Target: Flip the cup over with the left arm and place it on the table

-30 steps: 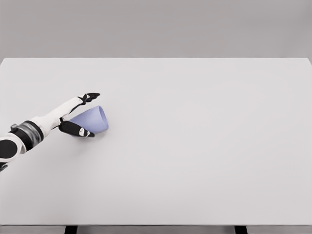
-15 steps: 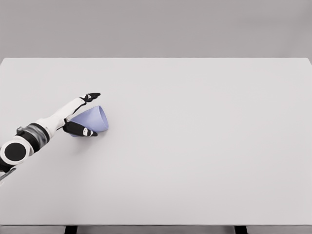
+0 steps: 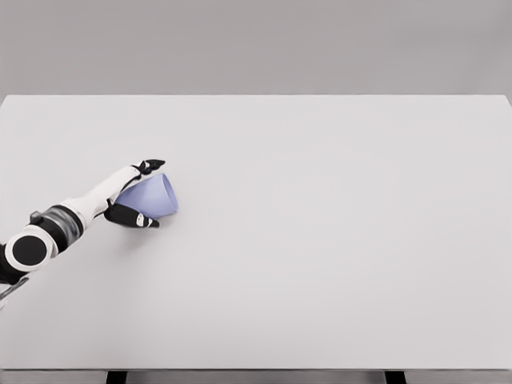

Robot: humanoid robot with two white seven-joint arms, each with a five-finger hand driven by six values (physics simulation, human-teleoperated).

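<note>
On the white table, far left, our left hand wraps its fingers around the blue cup, which lies on its side w/ mouth to the right. We judge it is the grasp step; next, lift and turn it upright.

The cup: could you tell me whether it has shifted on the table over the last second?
No. The cup lies at the same spot relative to the table's far edge; only the left hand closed in.

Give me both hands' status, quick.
Left hand: fingers around the light purple plastic cup lying on its side; firm grip cannot be told.
Right hand: not in view.
</note>
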